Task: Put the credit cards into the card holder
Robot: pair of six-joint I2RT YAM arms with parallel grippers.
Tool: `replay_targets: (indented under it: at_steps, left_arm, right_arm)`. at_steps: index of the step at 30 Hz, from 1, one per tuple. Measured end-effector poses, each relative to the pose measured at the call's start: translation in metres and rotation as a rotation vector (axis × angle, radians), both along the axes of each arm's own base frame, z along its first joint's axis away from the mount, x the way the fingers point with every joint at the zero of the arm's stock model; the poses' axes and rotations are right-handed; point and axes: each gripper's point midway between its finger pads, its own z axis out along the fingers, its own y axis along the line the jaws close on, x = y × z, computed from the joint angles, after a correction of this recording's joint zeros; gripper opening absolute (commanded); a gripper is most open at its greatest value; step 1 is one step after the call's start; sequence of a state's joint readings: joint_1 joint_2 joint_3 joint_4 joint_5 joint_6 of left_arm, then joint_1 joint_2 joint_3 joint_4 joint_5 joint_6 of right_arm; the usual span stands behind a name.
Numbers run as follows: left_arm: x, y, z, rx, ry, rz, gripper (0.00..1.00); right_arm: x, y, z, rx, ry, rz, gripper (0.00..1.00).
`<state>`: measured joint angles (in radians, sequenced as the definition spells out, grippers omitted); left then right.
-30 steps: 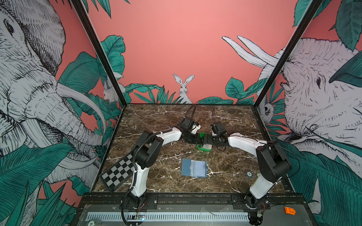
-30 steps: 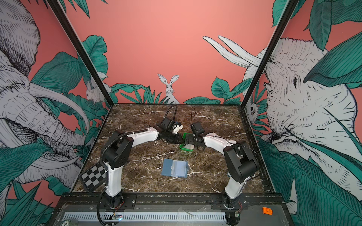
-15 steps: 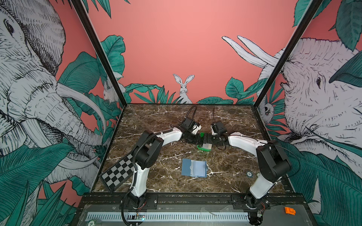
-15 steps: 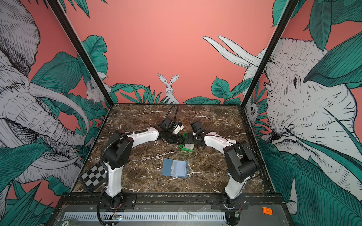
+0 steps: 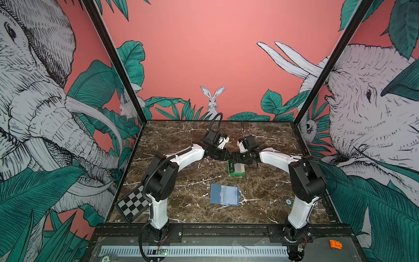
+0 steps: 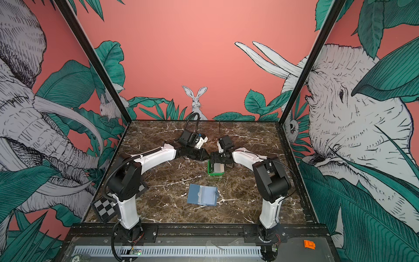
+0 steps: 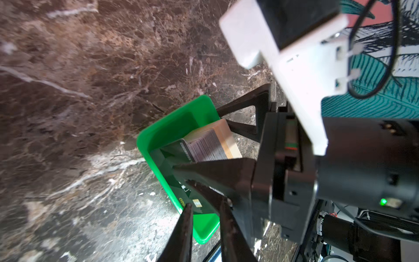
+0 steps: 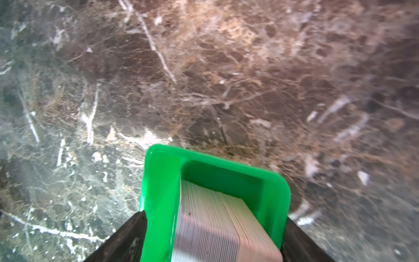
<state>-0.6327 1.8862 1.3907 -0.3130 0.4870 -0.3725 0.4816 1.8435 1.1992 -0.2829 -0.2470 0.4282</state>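
The credit cards (image 8: pixel 210 226) stand on edge as a thick pale stack in a small green tray (image 5: pixel 236 174) at mid-table. One dark card with a gold chip (image 7: pixel 197 203) leans apart from the stack at the tray's end. My left gripper (image 7: pixel 207 211) hovers at that card's lower edge with its fingers a narrow gap apart and nothing pinched between them. My right gripper (image 8: pixel 215 217) straddles the tray, and its fingers (image 8: pixel 127 238) press against both outer walls. The slate-blue card holder (image 5: pixel 224 195) lies open and flat nearer the front, untouched, in both top views (image 6: pixel 202 195).
A checkerboard plate (image 5: pixel 132 204) leans at the table's front left edge by the left arm's base. A small round disc (image 5: pixel 288 201) lies near the right arm's base. Both arms meet over the tray (image 6: pixel 215 174).
The right gripper's jaws have drawn in against the green tray's walls. Both arms have stayed at the tray, and the card holder has not moved.
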Motion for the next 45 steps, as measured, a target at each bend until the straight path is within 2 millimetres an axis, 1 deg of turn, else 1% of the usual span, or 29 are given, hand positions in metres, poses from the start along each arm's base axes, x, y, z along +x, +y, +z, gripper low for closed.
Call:
replay_targets:
  at_steps: [5, 8, 14, 17, 20, 22, 26, 35, 41, 45]
  left_arm:
    - [0.000, 0.004, -0.003, 0.005, 0.010, 0.010, 0.21]
    - [-0.002, 0.005, -0.007, 0.007, 0.026, 0.015, 0.20]
    - [-0.003, 0.001, -0.007, -0.017, 0.054, 0.020, 0.20]
    - [-0.003, -0.002, -0.016, -0.019, 0.075, 0.019, 0.20]
    - [-0.005, -0.002, -0.032, -0.005, 0.113, 0.019, 0.20]
    - [-0.006, -0.003, -0.043, 0.007, 0.139, 0.020, 0.20]
    - [-0.009, -0.005, -0.053, 0.017, 0.164, 0.019, 0.20]
    - [-0.013, -0.010, -0.057, 0.020, 0.171, 0.008, 0.20]
    - [-0.012, -0.011, -0.057, 0.021, 0.170, 0.007, 0.20]
    - [-0.012, -0.012, -0.058, 0.023, 0.172, 0.006, 0.19]
  right_arm:
    - [-0.003, 0.005, 0.001, 0.014, 0.005, 0.029, 0.82]
    - [-0.006, 0.000, -0.002, -0.005, 0.014, 0.019, 0.86]
    - [-0.025, -0.013, -0.006, -0.030, 0.038, 0.001, 0.88]
    - [-0.030, -0.015, -0.010, -0.033, 0.048, 0.000, 0.88]
    - [-0.033, -0.016, -0.013, -0.033, 0.060, -0.003, 0.88]
    - [-0.032, -0.016, -0.013, -0.031, 0.060, -0.005, 0.88]
    - [-0.032, -0.016, -0.012, -0.028, 0.058, -0.009, 0.87]
    - [-0.031, -0.019, -0.013, -0.045, 0.052, -0.024, 0.87]
    - [-0.030, -0.022, -0.013, -0.062, 0.043, -0.033, 0.86]
    - [-0.028, -0.023, -0.010, -0.072, 0.039, -0.037, 0.86]
